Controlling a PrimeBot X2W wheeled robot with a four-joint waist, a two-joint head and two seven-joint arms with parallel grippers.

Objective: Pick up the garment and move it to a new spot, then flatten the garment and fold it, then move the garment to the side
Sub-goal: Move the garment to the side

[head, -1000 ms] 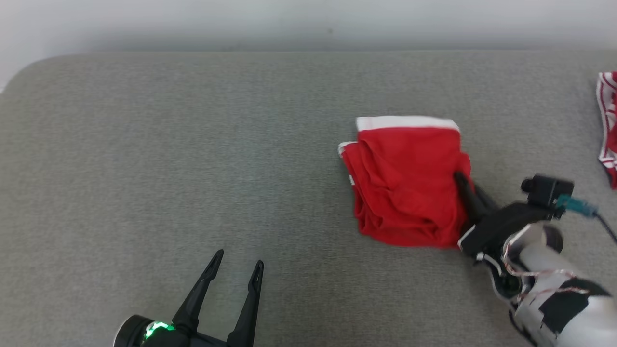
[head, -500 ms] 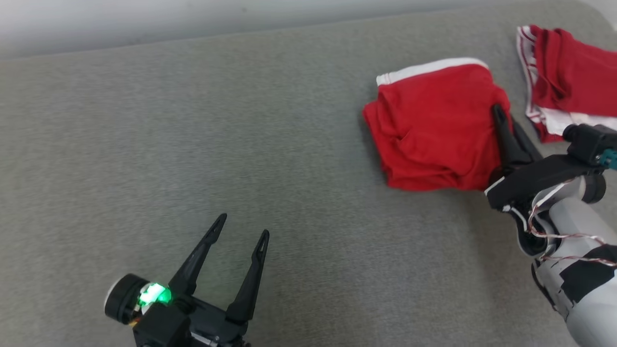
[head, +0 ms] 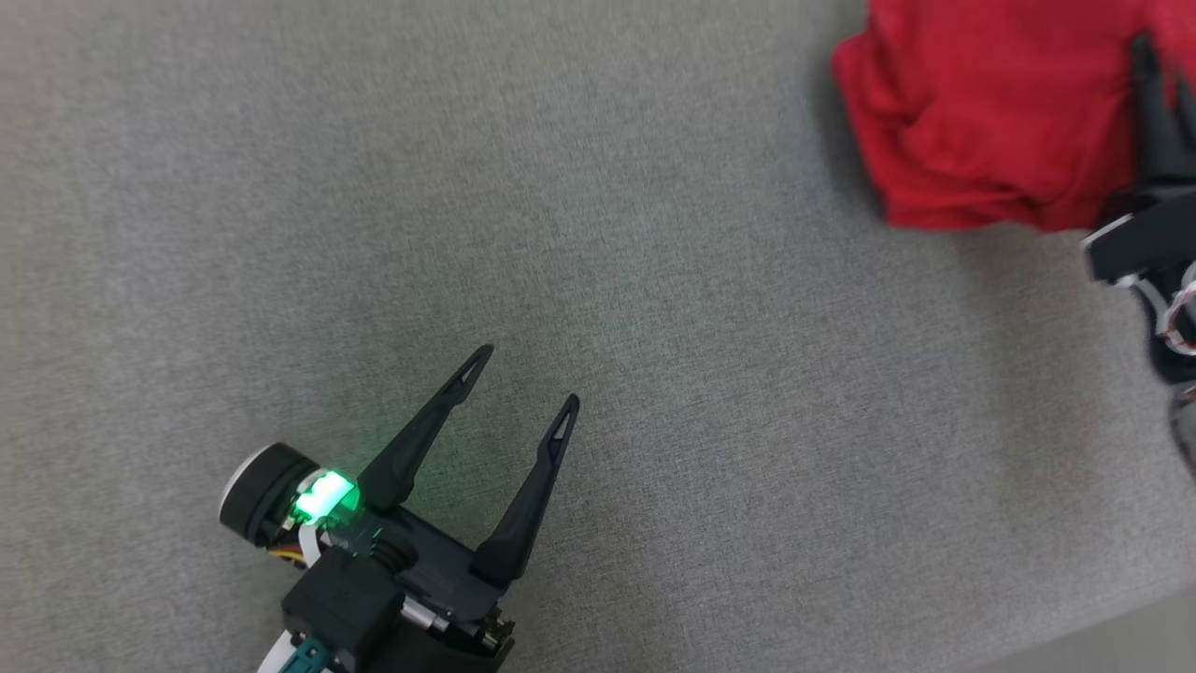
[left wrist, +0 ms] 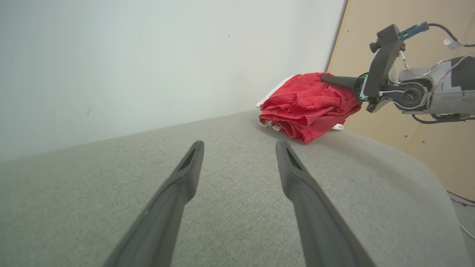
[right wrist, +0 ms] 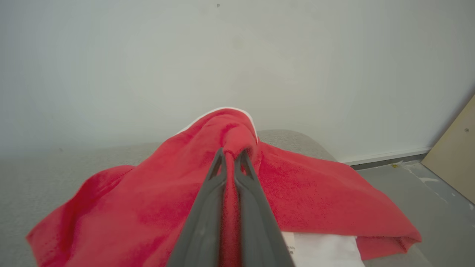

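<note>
The garment (head: pixel 981 121) is red cloth, bunched at the head view's top right on the grey cushion (head: pixel 654 280). My right gripper (head: pixel 1159 75) is shut on its right edge. In the right wrist view the two fingers (right wrist: pixel 207 207) pinch a raised fold of the garment (right wrist: pixel 156 193), my right gripper (right wrist: pixel 232 152) pointing at the wall. My left gripper (head: pixel 525 378) stands open over bare cushion at the lower left, far from the cloth. The left wrist view shows its open gripper (left wrist: pixel 240 144), the garment (left wrist: pixel 308 104) and the right gripper (left wrist: pixel 328 78) on the cloth's top.
A white strip of cloth (right wrist: pixel 323 252) lies under the red fabric. The cushion's rounded right end (left wrist: pixel 426 174) drops to the floor (right wrist: pixel 408 185). A white wall (left wrist: pixel 148 55) stands behind, and a wooden panel (left wrist: pixel 408 141) stands to the right.
The head camera has turned and dipped, shifting the whole picture. My right gripper has kept its hold and drawn the garment rightward, toward the cushion's end. The left gripper has stayed open.
</note>
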